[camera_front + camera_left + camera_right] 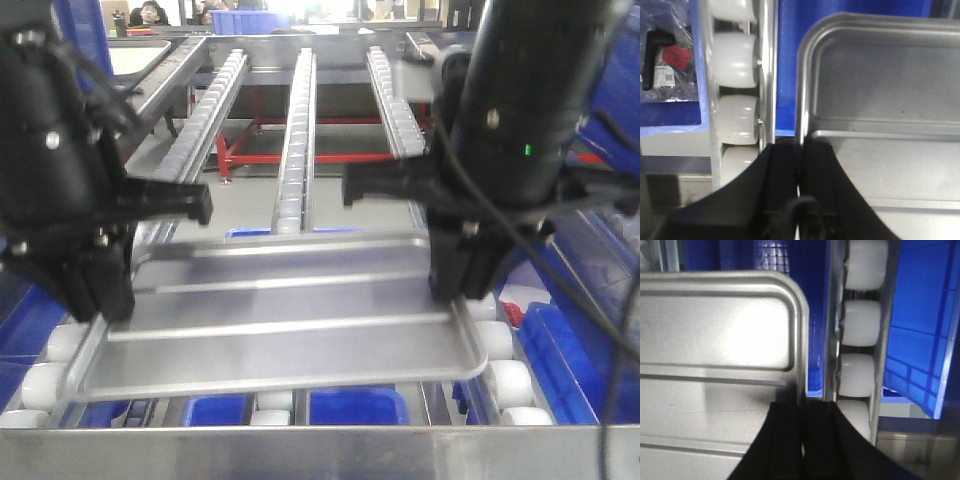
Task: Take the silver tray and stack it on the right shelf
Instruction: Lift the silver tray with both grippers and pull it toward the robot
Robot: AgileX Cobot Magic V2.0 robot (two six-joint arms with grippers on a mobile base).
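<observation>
The silver tray lies level over the roller lanes of the right shelf, its two long ridges running left to right. My left gripper is shut on the tray's left rim, and my right gripper is shut on its right rim. In the left wrist view the black fingers pinch the thin rim of the tray beside white rollers. In the right wrist view the fingers clamp the tray's edge, with white rollers just to the right.
The shelf's shiny front lip crosses the bottom of the front view. Blue bins sit under the rollers and at the right. A red frame stands behind. A blue bin with bagged parts is left of the rail.
</observation>
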